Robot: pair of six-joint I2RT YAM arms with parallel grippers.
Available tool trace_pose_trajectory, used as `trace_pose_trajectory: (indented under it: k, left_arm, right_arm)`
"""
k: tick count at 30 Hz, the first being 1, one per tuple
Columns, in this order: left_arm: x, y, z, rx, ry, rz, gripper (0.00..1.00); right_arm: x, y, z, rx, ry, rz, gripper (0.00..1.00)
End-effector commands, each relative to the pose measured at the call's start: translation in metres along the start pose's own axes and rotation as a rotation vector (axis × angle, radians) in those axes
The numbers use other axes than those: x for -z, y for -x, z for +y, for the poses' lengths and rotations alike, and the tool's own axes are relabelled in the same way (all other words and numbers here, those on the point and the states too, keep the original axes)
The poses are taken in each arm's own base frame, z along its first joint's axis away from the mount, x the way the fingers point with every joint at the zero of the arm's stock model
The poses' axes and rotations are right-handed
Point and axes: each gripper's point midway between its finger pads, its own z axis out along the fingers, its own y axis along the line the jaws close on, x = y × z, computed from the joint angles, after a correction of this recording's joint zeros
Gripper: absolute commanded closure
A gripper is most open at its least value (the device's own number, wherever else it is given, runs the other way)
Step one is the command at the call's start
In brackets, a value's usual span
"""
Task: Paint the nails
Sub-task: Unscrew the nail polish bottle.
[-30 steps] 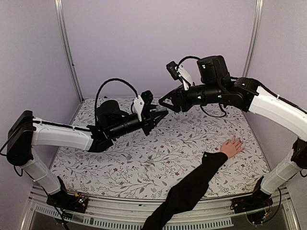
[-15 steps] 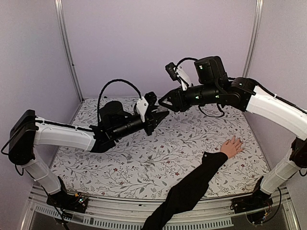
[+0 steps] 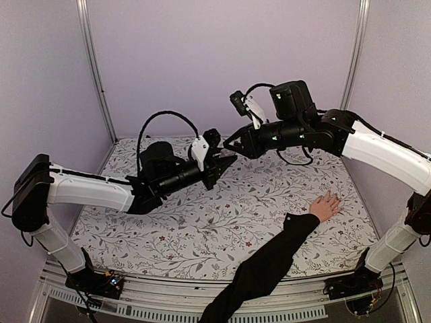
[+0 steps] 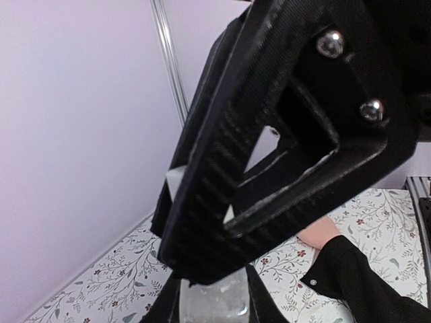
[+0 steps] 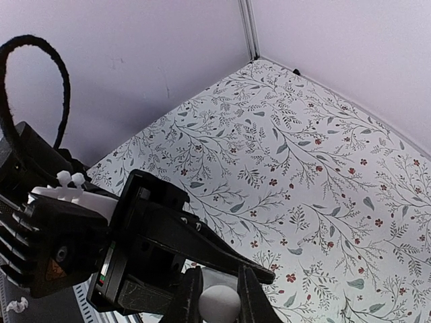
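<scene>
Meeting midair: left gripper point(image 3: 227, 160), right gripper point(image 3: 228, 142)

In the middle of the top view, the left gripper point(image 3: 231, 159) and the right gripper point(image 3: 229, 144) meet tip to tip above the counter point(image 3: 202, 229), the right one just above the left. At lower right a hand point(image 3: 326, 205) lies flat on the counter, and its sleeve point(image 3: 269, 262) runs down to the bottom edge. A bottle point(image 4: 212, 304) sits between the left gripper's fingers, with its cap point(image 5: 219, 303) between the right gripper's fingers.
</scene>
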Motion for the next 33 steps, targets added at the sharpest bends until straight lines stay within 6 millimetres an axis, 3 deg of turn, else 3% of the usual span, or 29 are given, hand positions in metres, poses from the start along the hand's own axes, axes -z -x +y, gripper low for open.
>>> trace_pose_trajectory:
  k: [1, 9, 18, 22, 27, 33]
  left_arm:
    - [-0.002, 0.017, -0.008, 0.012, -0.046, -0.054, 1.0]
    - [0.007, 0.027, -0.022, 0.076, -0.208, -0.113, 1.0]
    - [0.018, 0.038, -0.05, 0.095, -0.417, -0.161, 1.0]
    - [0.018, 0.039, -0.05, 0.096, -0.417, -0.164, 1.0]
    - [0.018, 0.039, -0.048, 0.087, -0.403, -0.164, 1.0]
    - [0.019, 0.036, -0.047, 0.078, -0.393, -0.153, 1.0]
  right_arm:
    - [0.008, 0.015, 0.01, 0.038, 0.046, -0.036, 0.97]
    - [0.018, 0.017, 0.026, 0.173, 0.125, -0.059, 1.0]
    - [0.02, 0.006, 0.027, 0.336, 0.136, -0.032, 0.99]
    - [0.02, 0.005, 0.027, 0.342, 0.135, -0.029, 0.87]
    - [0.027, 0.012, 0.027, 0.328, 0.117, -0.054, 0.65]
    - [0.039, 0.018, 0.028, 0.301, 0.109, -0.082, 0.52]
